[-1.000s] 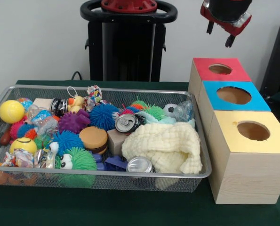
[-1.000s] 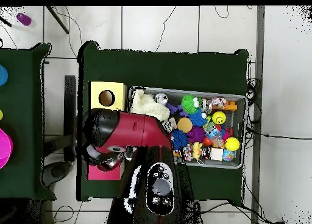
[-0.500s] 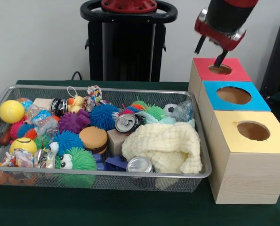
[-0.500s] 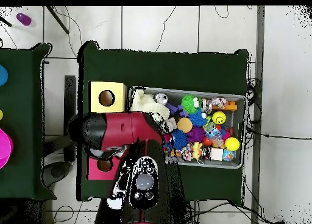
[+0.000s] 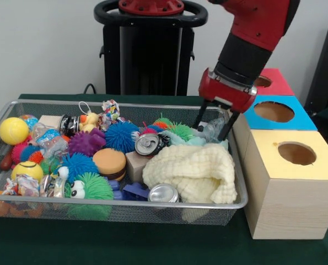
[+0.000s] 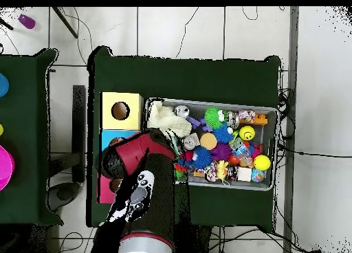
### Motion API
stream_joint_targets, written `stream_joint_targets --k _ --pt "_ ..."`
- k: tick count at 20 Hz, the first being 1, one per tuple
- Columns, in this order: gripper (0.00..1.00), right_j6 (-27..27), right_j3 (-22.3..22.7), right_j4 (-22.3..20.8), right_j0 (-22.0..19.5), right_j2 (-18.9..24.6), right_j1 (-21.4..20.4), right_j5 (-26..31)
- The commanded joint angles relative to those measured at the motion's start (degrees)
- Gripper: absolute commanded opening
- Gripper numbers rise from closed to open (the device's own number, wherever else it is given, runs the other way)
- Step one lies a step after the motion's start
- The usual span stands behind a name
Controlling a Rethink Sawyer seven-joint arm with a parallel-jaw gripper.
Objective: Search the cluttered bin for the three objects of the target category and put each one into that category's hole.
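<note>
Three wooden boxes are standing in a row just beside a wire mesh bin (image 5: 238, 199) on a green table (image 5: 152, 245), each with a round hole in a coloured top: a yellow box (image 5: 290, 185) nearest the camera, a blue box (image 5: 274, 113) behind it and a red box (image 5: 271, 80) furthest back; the bin is holding a jumble of toys, among them spiky rubber balls, a smooth yellow ball (image 5: 13, 131), a folded cream cloth (image 5: 191, 172) and two drink cans, one lying by the front rim (image 5: 164, 193) and one lying mid-bin (image 5: 149, 144); the red and black arm is reaching down over the bin's far corner by the boxes, and its gripper (image 5: 213, 126) is hanging with its two dark fingers spread apart and nothing between them, just above a crumpled clear plastic wrapper (image 5: 214, 130) and a small football-patterned ball (image 5: 199, 128); which category is the target cannot be told, so the sought things are judged to be somewhere in the bin; to do this pick well, the fingers should be straddling one item cleanly, avoiding the mesh wall and the cloth's edge, and closing only once seated low around it.
</note>
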Motion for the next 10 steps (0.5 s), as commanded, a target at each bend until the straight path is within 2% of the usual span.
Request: stream_joint_targets --k 1,6,10 --pt "1.00 -0.43 -1.96 -5.48 -2.40 -2.00 3.10 -1.45" --pt "1.00 -0.73 1.35 -4.79 -4.15 -0.61 1.17 -3.41" --pt "1.00 -3.70 4.41 -3.84 -7.91 2.69 -1.69 -3.68"
